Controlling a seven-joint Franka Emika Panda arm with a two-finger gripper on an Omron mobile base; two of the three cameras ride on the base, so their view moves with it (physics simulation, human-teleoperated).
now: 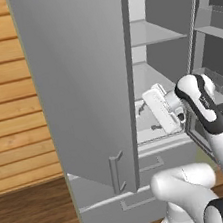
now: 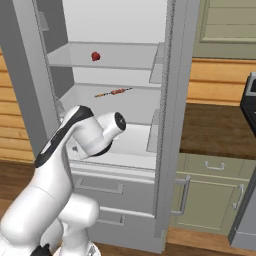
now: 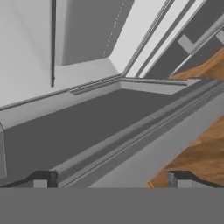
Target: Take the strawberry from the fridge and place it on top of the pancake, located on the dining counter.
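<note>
Fridge (image 2: 120, 75) open, white shelves showing. Gripper (image 3: 109, 179) reaching in at the lowest shelf, tips wide apart, holding nothing. Skewer (image 2: 113, 92) on middle shelf. Strawberry (image 2: 95, 56) near upper shelf's middle (well above the hand).

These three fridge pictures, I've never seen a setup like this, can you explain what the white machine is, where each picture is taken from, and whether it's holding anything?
The white machine is a robot arm on a rolling base, in a computer-rendered kitchen. Two pictures come from cameras on the base, behind the arm to its left and right. The third comes from a camera on the hand, looking along its claw.

The arm is reaching into an open grey fridge. In the right base view a small red strawberry sits on an upper shelf, and a thin skewer lies on the shelf below. The hand is lower, near the bottom shelf.

In the hand view the claw's two dark tips stand apart with nothing between them, so it holds nothing.
</note>
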